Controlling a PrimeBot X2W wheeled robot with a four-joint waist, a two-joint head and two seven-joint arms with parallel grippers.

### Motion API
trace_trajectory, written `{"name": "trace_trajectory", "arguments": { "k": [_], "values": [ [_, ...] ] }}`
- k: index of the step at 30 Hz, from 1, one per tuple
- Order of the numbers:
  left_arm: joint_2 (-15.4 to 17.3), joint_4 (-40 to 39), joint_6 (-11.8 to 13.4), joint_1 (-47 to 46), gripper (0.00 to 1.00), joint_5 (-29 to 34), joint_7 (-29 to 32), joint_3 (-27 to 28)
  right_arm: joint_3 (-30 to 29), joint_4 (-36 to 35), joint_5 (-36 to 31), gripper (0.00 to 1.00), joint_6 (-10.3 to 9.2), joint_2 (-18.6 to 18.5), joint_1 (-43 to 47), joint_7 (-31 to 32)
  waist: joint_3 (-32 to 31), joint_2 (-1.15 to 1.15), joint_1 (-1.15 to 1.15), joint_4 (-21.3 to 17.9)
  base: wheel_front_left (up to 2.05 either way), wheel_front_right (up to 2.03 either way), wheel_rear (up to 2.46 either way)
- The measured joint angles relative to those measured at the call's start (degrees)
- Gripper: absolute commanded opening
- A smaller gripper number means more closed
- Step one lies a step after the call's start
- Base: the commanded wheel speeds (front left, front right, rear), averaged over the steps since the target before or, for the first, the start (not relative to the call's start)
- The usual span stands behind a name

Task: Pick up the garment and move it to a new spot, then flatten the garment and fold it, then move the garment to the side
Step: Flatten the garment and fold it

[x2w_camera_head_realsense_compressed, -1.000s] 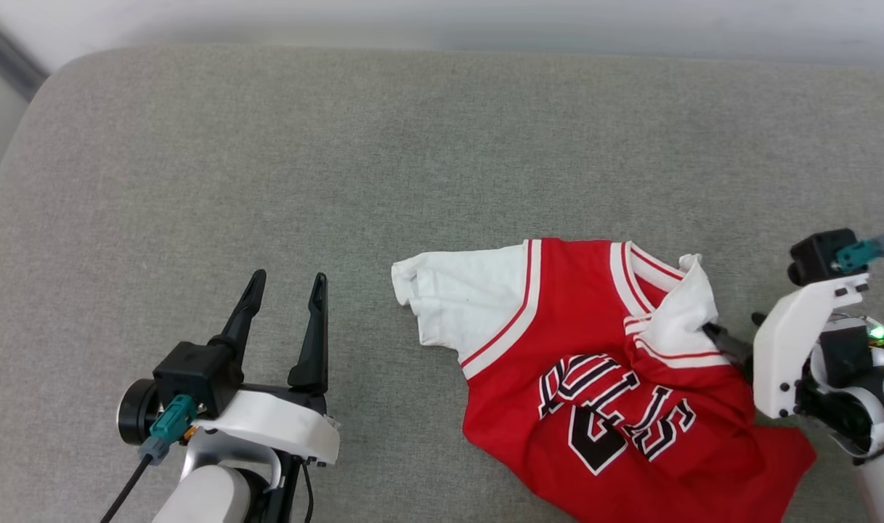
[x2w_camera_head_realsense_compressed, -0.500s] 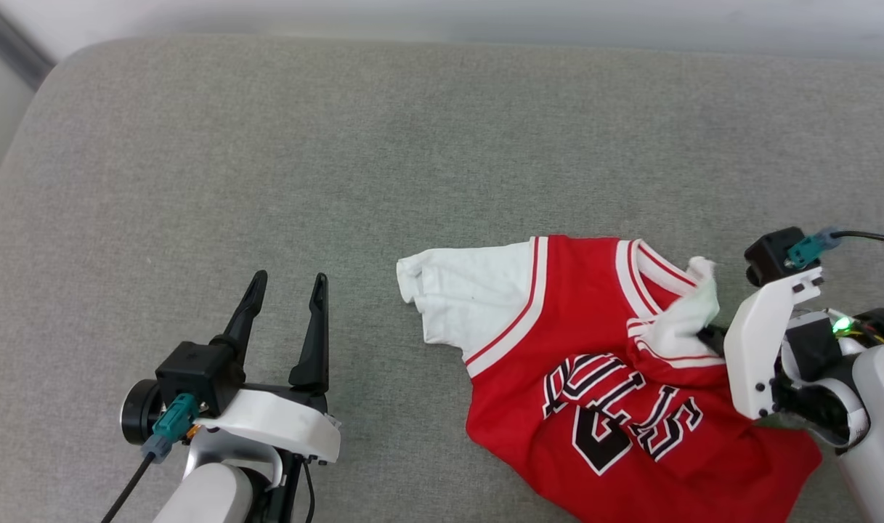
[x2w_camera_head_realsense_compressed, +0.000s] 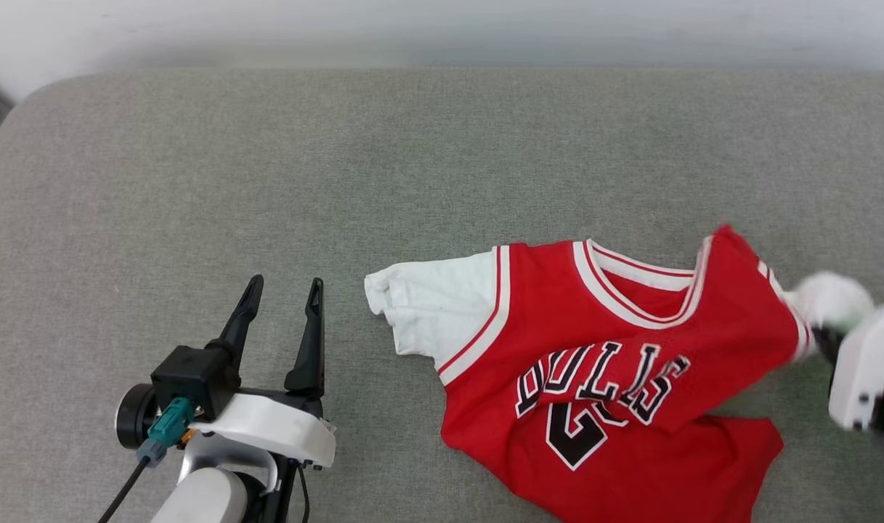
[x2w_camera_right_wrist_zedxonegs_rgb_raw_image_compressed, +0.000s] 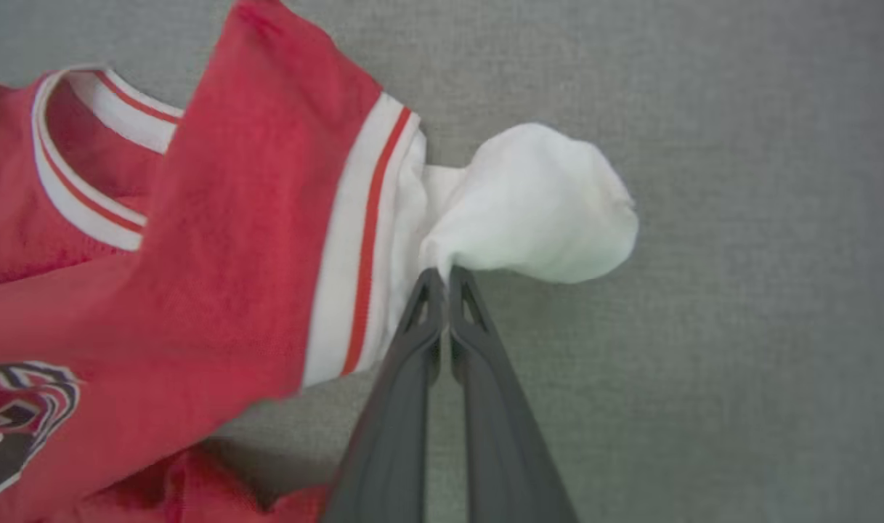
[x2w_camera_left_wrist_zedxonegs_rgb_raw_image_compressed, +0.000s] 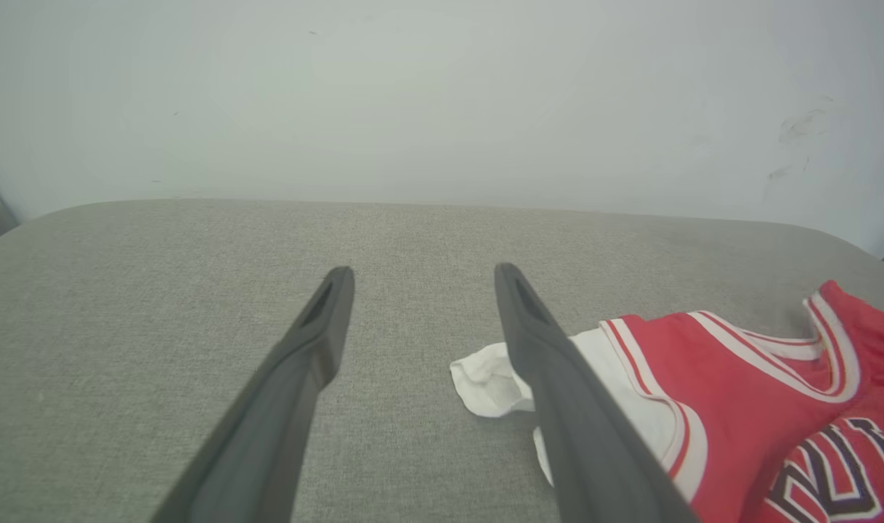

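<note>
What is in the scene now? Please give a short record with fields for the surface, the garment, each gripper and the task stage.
surface: grey cushion
garment: red garment, crumpled, chest print facing up, on the cushion's right part
left gripper: left gripper open, empty, apart from the garment
right gripper: right gripper shut on the white sleeve
stage: garment not yet flat, not yet folded

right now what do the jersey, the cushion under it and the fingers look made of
The jersey: soft, thin fabric, likely knit, matte; it creases and bunches where the right gripper pinches the white sleeve.
The cushion: coarse woven upholstery, grey-green, matte; the weave shows.
The fingers: dark, smooth plastic or rubber with a faint sheen; hard to tell which.
</note>
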Motion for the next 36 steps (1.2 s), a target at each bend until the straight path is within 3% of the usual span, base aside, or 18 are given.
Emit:
{"name": "trace_trajectory", "arguments": {
  "k": [5, 6, 7, 8, 17, 25, 30, 36],
  "values": [
    [0.3, 0.0, 0.1, 0.1, 1.00, -0.3, 0.3, 0.0, -5.8, 2.4, -1.5, 0.00, 0.00, 4.7, 7.0, -1.7, 0.0, 0.00, 0.00, -0.5, 0.00, 0.00, 0.00],
    [0.4, 0.0, 0.3, 0.1, 1.00, -0.3, 0.3, 0.0, -6.7, 2.6, -1.5, 0.11, 0.00, 5.7, 7.6, -2.6, -0.1, 0.00, 0.00, -0.5, 0.00, 0.00, 0.00],
    [0.4, 0.0, 0.3, 0.1, 1.00, -0.3, 0.4, 0.0, -7.4, 2.8, -1.8, 0.31, 0.00, 6.5, 8.0, -3.4, -0.2, 0.00, 0.00, -0.6, 0.00, 0.00, 0.00],
    [0.5, 0.0, 0.3, 0.1, 1.00, -0.3, 0.4, 0.0, -8.0, 2.8, -2.1, 1.00, 0.01, 7.1, 8.3, -4.7, -0.3, 0.00, 0.00, -0.6, 0.00, 0.00, 0.00],
    [2.0, 0.0, 1.5, 2.1, 1.00, -0.9, 1.1, 1.2, -10.2, -2.1, -4.6, 1.00, 0.00, 10.6, 11.2, -23.0, -2.6, 0.00, 0.00, -1.3, 0.00, 0.00, 0.00],
    [4.1, -1.3, 3.1, 4.2, 1.00, -1.7, 2.6, 3.0, -6.9, -8.3, -11.7, 1.00, 0.00, 12.6, 12.9, -35.1, -5.5, 0.00, 0.00, -2.9, 0.00, 0.00, 0.00],
    [5.2, -1.8, 3.6, 5.3, 1.00, -1.9, 4.1, 3.2, -3.2, -12.0, -13.5, 1.00, 0.00, 14.6, 15.1, -36.2, -7.6, 0.00, 0.00, -4.0, 0.00, 0.00, 0.00],
    [7.0, -2.2, 2.4, 5.0, 1.00, -3.4, 10.8, 1.6, -0.3, -18.2, -15.3, 1.00, 0.00, 16.6, 18.7, -34.0, -9.2, 0.00, 0.00, -5.9, 0.00, 0.00, 0.00]
  ]
}}
